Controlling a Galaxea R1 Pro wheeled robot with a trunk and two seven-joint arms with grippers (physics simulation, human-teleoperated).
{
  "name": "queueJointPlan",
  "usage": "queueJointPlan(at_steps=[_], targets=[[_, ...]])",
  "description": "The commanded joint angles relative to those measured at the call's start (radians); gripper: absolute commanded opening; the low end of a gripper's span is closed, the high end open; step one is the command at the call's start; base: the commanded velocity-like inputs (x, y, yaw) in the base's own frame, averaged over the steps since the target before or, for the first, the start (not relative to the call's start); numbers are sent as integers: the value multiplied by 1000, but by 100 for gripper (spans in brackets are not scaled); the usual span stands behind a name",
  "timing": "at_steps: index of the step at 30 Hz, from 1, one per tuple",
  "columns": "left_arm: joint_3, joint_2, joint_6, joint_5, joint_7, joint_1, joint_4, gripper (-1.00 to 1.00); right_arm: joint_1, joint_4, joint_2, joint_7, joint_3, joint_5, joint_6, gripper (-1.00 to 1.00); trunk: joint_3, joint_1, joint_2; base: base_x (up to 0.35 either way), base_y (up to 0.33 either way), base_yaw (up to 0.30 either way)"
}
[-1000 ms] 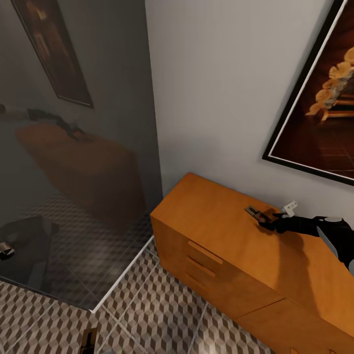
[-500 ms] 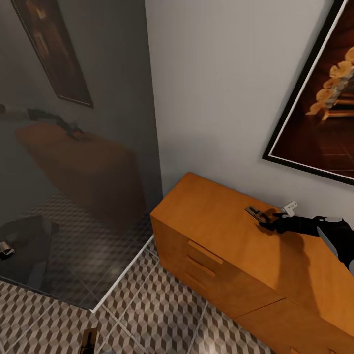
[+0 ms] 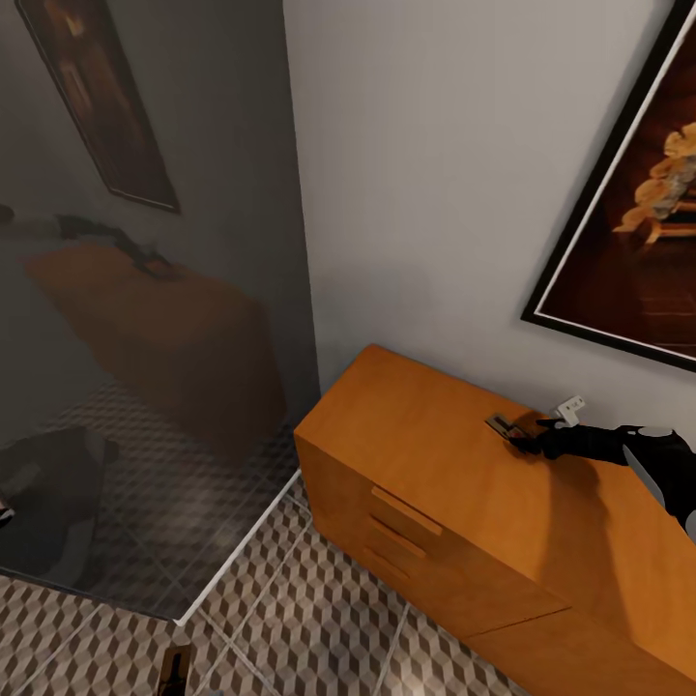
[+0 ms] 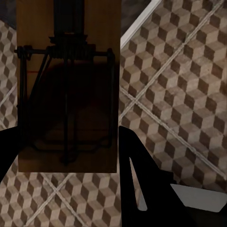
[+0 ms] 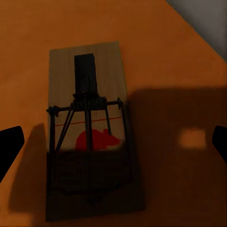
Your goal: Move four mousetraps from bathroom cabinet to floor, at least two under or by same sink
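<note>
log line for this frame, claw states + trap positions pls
right claw: open, over mousetrap on cabinet top | left claw: shut on second mousetrap, above tiled floor | phase: pre-grasp

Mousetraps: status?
Right gripper open, straddling a mousetrap on the cabinet. Left gripper shut on second mousetrap over the floor. No obstruction.
</note>
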State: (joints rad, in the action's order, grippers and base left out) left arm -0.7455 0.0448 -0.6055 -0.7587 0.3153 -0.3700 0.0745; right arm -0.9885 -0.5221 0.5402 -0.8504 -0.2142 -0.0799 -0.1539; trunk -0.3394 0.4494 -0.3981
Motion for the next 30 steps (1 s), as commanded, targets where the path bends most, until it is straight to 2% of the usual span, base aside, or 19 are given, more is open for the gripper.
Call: queueJointPlan(at_steps=[1,24,30], targets=[[-6,1,-2,4,6,-1,4,-100,-1,-1,1,0,-5,-9,-9,100,-2,1,-2,29,0,0],[-6,1,-2,4,7,-2,4,-100,-1,1,0,3,-5,3,-9,100,-2,1,-2,3,0,0],[-6,1,-2,4,7,-2,4,-100,-1,1,-6,4,-5,52,-7,100,-2,1,-2,0,0,0]])
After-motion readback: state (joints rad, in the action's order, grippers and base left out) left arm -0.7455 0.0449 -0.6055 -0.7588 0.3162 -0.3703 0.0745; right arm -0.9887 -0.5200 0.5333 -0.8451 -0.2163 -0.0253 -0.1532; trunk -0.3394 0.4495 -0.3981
